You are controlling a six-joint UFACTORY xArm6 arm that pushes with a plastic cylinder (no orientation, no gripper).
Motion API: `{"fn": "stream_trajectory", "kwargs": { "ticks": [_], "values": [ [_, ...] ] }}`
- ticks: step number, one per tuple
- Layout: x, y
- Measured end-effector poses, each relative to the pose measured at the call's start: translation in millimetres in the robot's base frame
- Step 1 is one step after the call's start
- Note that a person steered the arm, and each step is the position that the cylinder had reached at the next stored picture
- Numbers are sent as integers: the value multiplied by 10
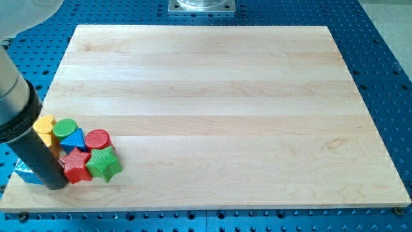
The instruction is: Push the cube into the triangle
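Note:
Several blocks huddle at the board's lower left. A blue block [75, 141], triangular, sits in the middle of the huddle, between a green cylinder [64, 129] and a red cylinder [98, 138]. A yellow block [44, 125] is at the left. A red star [75, 165] and a green star [104, 164] lie in front. A second blue block [26, 173], its shape unclear, shows behind the rod at the board's left edge. My tip [56, 185] rests at the left of the red star, touching or nearly touching it.
The wooden board [219, 96] lies on a blue perforated table [386, 51]. The thick dark rod slants in from the view's upper left and hides part of the yellow and second blue blocks. A metal base plate [202, 6] is at the view's top.

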State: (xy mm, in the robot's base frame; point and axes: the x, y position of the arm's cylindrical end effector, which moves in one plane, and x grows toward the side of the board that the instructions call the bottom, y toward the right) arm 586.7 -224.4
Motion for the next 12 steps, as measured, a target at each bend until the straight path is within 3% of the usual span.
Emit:
{"fn": "stream_trajectory", "kwargs": {
  "ticks": [4, 5, 7, 8, 9, 10, 11, 12],
  "values": [
    [294, -2],
    [258, -420],
    [42, -141],
    [156, -411],
    [-18, -583],
    [-255, -506],
    [-286, -66],
    [-266, -92]
  ]
}}
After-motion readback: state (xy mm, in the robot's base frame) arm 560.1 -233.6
